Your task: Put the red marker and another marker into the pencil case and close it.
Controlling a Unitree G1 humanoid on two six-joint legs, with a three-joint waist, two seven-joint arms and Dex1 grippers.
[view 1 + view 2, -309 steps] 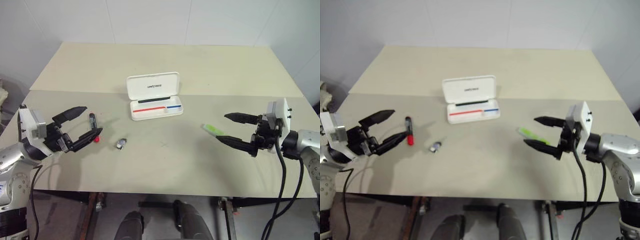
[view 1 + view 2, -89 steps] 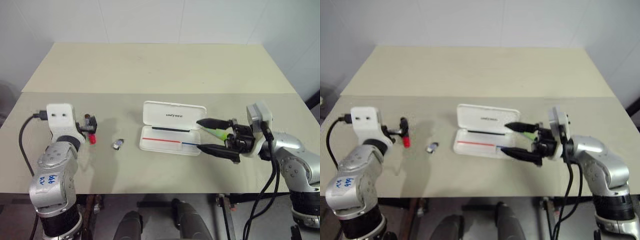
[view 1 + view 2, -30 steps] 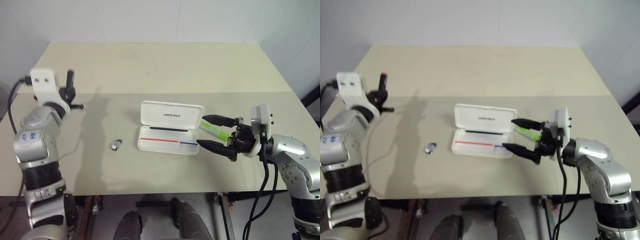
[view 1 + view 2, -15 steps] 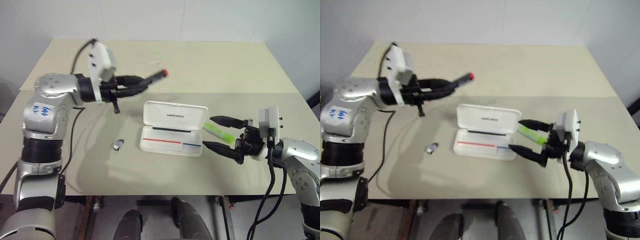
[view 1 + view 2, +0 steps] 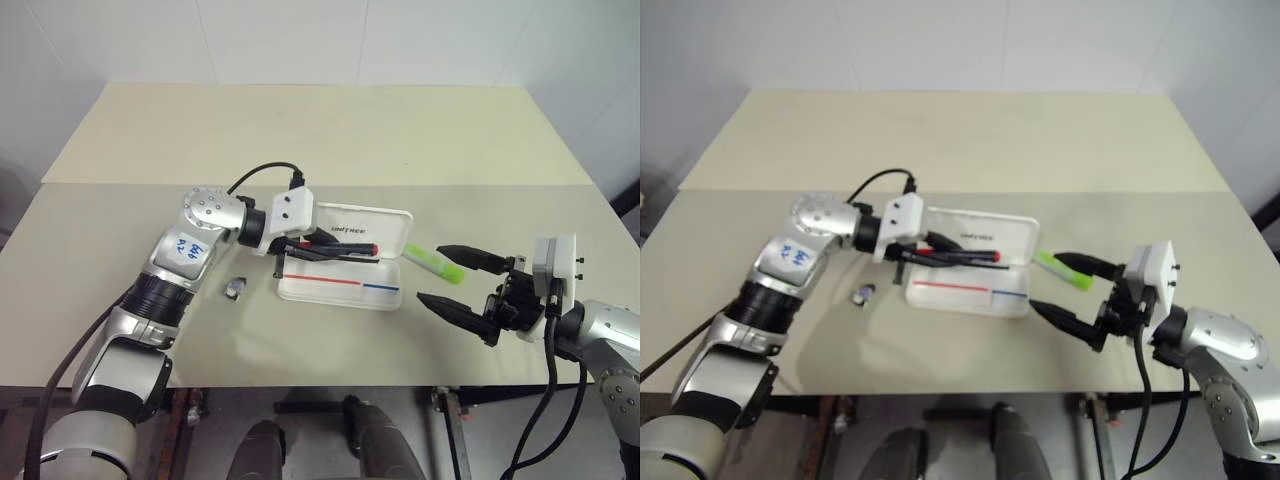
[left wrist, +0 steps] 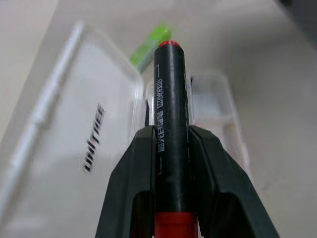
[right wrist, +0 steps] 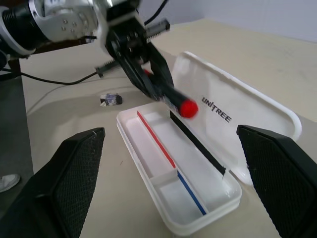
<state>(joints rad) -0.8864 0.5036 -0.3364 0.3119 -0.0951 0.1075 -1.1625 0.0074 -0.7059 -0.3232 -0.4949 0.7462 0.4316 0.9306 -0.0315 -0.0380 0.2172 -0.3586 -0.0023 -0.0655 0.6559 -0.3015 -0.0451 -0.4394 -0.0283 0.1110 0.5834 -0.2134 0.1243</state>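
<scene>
- Two grippers near white pencil case (image 5: 340, 288), taken as landmark for all below.
- Case lies open on beige table (image 5: 300, 130); lid stands up at far edge w/ dark logo, tray shows red and blue stripe plus small divider.
- Left gripper (image 5: 322, 250) reaches in from case's left end, above tray and in front of lid, fingers (image 6: 133, 168) clamped on red marker (image 5: 965, 257).
- Marker held roughly level, lengthwise along case, red tip toward case's right half; black barrel w/ printed text seen between pads in left wrist view; not touching tray as far as seen.
- Green marker (image 5: 434, 262) lies on table just beside case's right end, pale end toward case, apart from it.
- Right gripper (image 5: 452, 278) off case's right end, jaws spread wide, nothing gripped; far finger tip near green marker, contact unclear; near finger (image 5: 447, 307) toward front of table.
- Small grey-silver lump (image 5: 236, 289) on table just left of case's left end, just right of left forearm.
- Black cable (image 5: 255, 176) loops from left wrist, left of lid.
</scene>
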